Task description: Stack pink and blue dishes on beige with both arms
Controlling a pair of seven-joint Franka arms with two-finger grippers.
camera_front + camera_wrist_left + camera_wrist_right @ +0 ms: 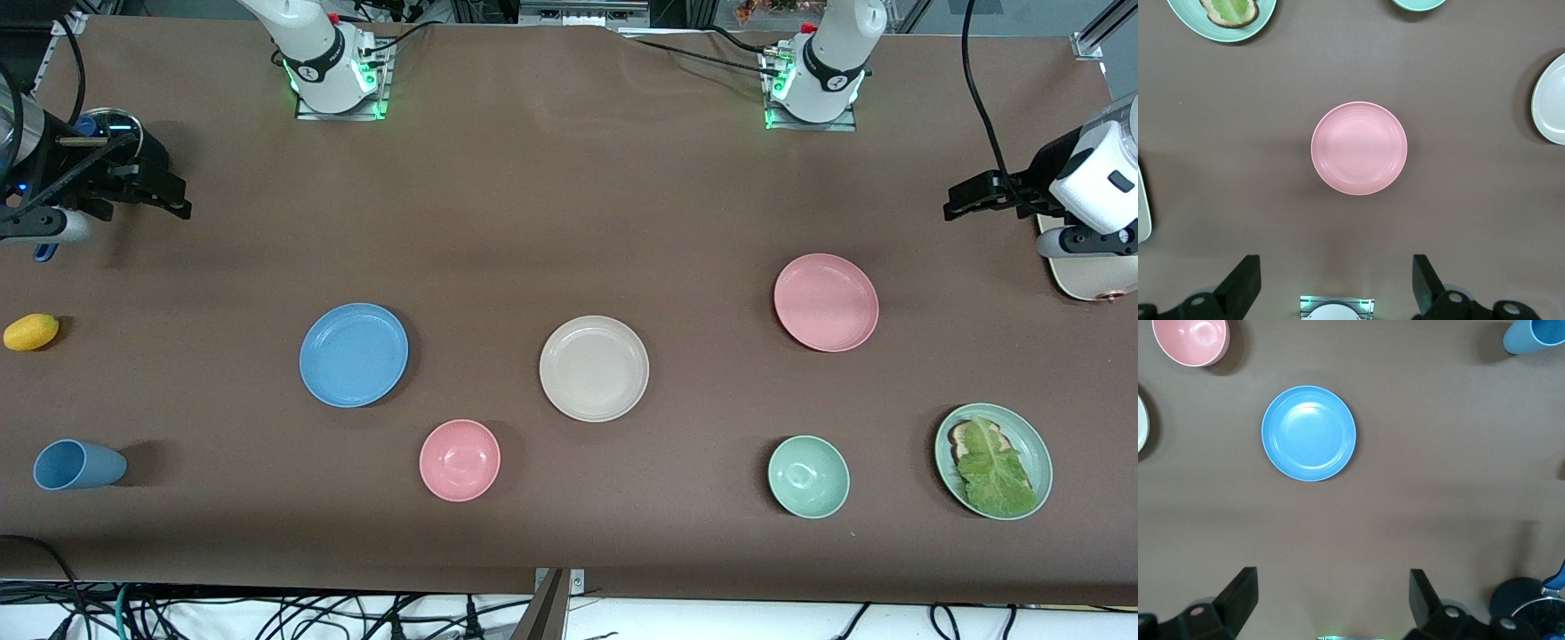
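The beige plate (pixel 594 368) lies mid-table, its edge also showing in the left wrist view (pixel 1551 100). The light blue plate (pixel 354 355) (pixel 1309 433) lies beside it toward the right arm's end. The pink plate (pixel 826 302) (pixel 1359 148) lies toward the left arm's end. All three are flat on the table, apart and empty. My left gripper (pixel 965 200) (pixel 1336 270) hangs open over bare table at the left arm's end. My right gripper (pixel 173 200) (pixel 1331 583) hangs open over bare table at the right arm's end. Neither holds anything.
Nearer the camera stand a pink bowl (pixel 460 460), a green bowl (pixel 808 476) and a green plate (pixel 1042 444) with bread and lettuce. A blue cup (pixel 78 465) lies on its side and a yellow fruit (pixel 31 332) sits at the right arm's end. A white board (pixel 1089 280) lies below the left wrist.
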